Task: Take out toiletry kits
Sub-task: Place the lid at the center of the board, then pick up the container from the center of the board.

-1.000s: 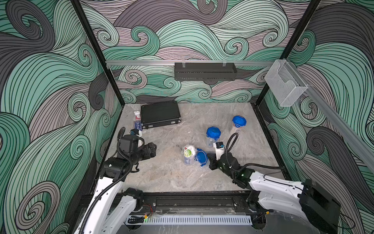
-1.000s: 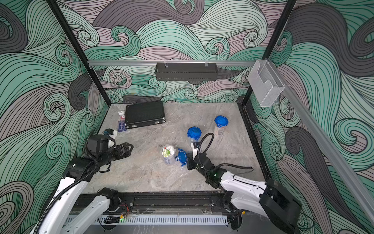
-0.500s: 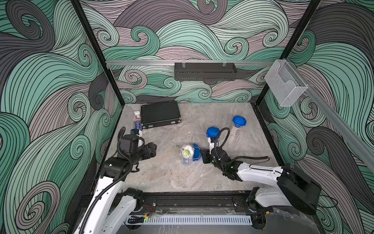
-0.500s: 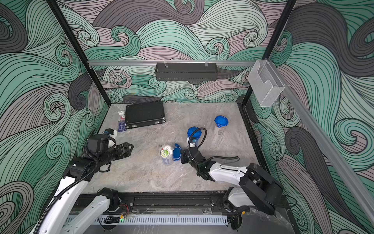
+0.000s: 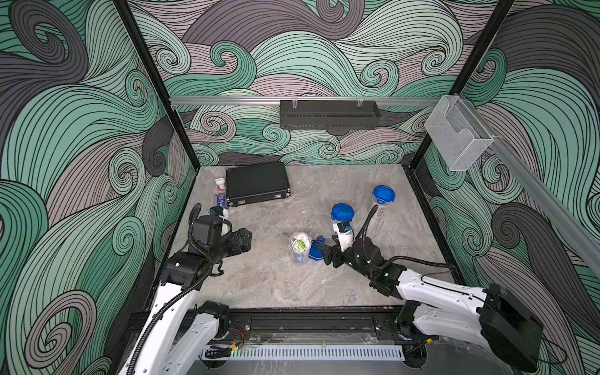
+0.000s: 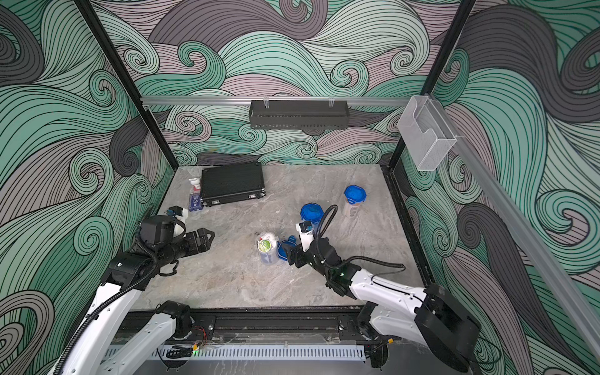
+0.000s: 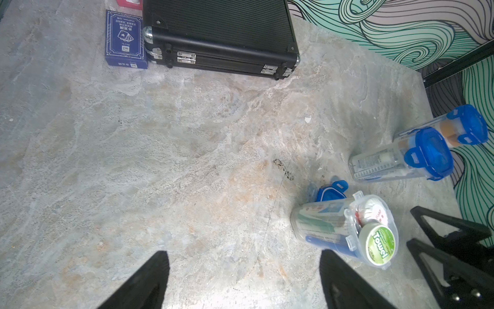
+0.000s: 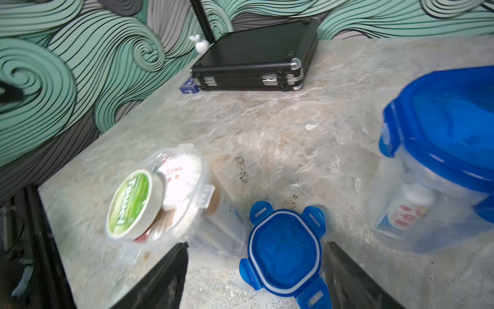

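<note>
Right end effector (image 8: 255,244) is spread wide and low over the bench (image 5: 276,285). Its fingers (image 8: 171,267) stand either side of a loose blue lid (image 8: 284,248) that lies flat, and they grip nothing. Just beside the lid stands an open clear container (image 5: 298,259), upright, with a toiletry kit (image 7: 328,227) inside. A green-labelled Towel packet (image 8: 131,203) and a round white packet (image 8: 181,174) sit at its mouth. Two closed containers (image 5: 342,214) with blue lids stand farther back. Left end effector (image 7: 243,253) hangs wide and empty, well apart.
</note>
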`<state>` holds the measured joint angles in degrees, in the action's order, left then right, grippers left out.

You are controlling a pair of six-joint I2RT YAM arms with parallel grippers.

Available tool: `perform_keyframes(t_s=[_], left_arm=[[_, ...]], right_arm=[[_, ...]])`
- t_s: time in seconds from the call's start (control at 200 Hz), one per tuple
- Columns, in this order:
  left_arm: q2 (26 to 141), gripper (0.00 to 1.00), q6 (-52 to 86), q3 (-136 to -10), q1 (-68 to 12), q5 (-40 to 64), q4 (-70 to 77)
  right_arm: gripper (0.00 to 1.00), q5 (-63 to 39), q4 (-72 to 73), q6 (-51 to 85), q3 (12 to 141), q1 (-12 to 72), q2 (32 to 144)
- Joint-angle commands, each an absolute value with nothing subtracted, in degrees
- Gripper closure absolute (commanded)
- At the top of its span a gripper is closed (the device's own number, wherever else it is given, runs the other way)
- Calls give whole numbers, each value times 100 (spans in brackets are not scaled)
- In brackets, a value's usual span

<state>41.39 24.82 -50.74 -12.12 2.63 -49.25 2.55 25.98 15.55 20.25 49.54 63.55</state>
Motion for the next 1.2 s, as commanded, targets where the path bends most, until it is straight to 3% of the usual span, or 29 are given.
perform_keyframes(t_s=[0.0,0.185,0.3,0.475,0.901,1.196], left_arm=[[4085,4,2435,-5089,-1169,299,-4895],[4021,1,2435,-5089,-1169,264,-4887],[3944,1,2453,-5102,-1169,179,-4913],[3876,1,2453,-5076,-1168,167,-4886],[3920,1,2426,-5081,-1169,246,-4887],[3920,2,2417,-5080,-1169,272,-4872]], right_arm=[[14,-632,3535,761,1452,4974,6392],[6,-930,4807,287,1145,5139,7177],[1,-610,5985,51,1145,5384,8064],[1,-130,8041,-53,1380,5681,9872],[1,464,8042,-448,2162,5820,10740],[18,309,8042,-483,2510,5805,10952]])
